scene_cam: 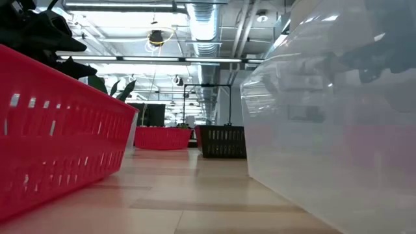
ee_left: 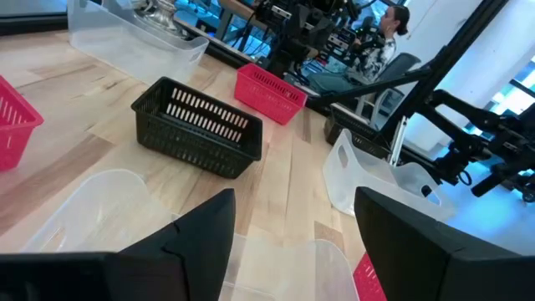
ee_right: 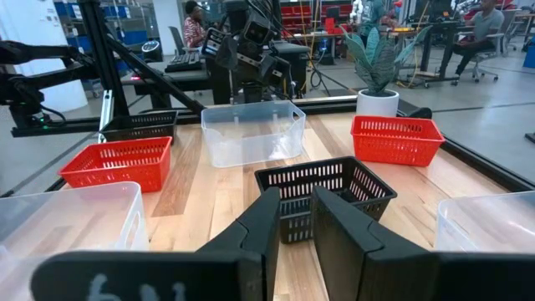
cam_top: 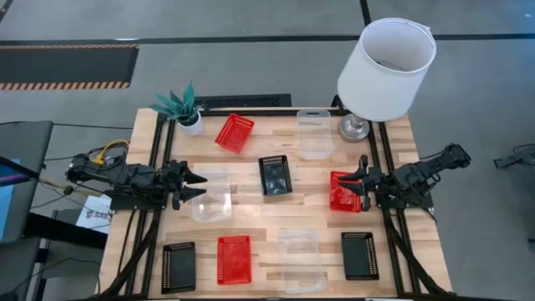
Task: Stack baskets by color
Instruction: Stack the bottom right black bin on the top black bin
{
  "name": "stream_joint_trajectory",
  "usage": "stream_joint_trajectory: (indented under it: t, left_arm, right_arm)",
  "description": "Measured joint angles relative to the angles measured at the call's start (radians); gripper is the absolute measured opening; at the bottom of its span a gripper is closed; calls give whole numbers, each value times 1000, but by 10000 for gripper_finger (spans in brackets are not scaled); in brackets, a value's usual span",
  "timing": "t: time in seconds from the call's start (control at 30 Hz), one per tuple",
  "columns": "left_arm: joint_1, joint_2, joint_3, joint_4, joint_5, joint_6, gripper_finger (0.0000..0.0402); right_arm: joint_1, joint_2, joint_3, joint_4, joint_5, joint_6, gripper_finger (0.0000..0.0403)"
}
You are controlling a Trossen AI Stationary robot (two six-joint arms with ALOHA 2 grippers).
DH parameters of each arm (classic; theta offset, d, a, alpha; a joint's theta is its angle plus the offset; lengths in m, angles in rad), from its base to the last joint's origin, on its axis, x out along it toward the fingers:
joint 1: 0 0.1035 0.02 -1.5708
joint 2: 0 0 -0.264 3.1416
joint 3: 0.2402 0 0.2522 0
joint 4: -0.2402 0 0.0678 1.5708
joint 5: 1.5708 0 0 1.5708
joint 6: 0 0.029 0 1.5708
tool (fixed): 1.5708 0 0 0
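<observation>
At the desk's [cam_top: 251, 219] left edge the left tool [cam_top: 194, 186] hangs released, fingers spread wide, just over the near rim of a clear basket [cam_top: 212, 196]. Along the front row lie a black basket [cam_top: 178, 267], a red basket [cam_top: 234, 258], a second clear basket [cam_top: 301, 258] and another black basket [cam_top: 359, 255]. Toward the back sit a tilted red basket [cam_top: 235, 132] beside the potted plant [cam_top: 185, 107], a black basket in the middle [cam_top: 275, 175], and a clear basket at the back [cam_top: 314, 133] next to the lampshade [cam_top: 386, 68]. On the right, the right tool [cam_top: 359, 184] hovers at a red basket on the right [cam_top: 343, 191]; its fingers stand close together, and nothing can be seen clenched between them.

These baskets look light, thin-walled and slightly springy; the clear ones are probably slick. The best hold is likely a pinch on one short rim wall, where the mesh or the hand slot offers purchase, lifting level so that it does not swing.
</observation>
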Motion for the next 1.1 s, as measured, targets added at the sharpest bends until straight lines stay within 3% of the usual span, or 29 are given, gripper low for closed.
stream_joint_trajectory:
  t: [0.1, 0.43, 0.7, 0.77, 0.93, 1.1]
  left_arm:
    - [0, 0, 0, 7, -72, -6, 234]
    - [0, 0, -4, 42, -129, -98, 234]
    - [0, -1, -5, 69, -196, -447, 234]
    - [0, -1, -5, 88, -218, -477, 234]
    - [1, -1, -4, 103, -311, -643, 234]
    - [0, 0, -2, 43, -302, -727, 234]
  right_arm:
    - [0, 0, 0, 0, 0, 0, 95]
    - [0, 0, 0, 0, 0, 0, 95]
    - [0, 0, 0, 3, 0, 5, 95]
    - [1, 0, -1, 20, 0, 76, 95]
    - [-6, -1, -6, 126, 3, 468, 95]
    - [-13, -1, -5, 162, 4, 720, 95]
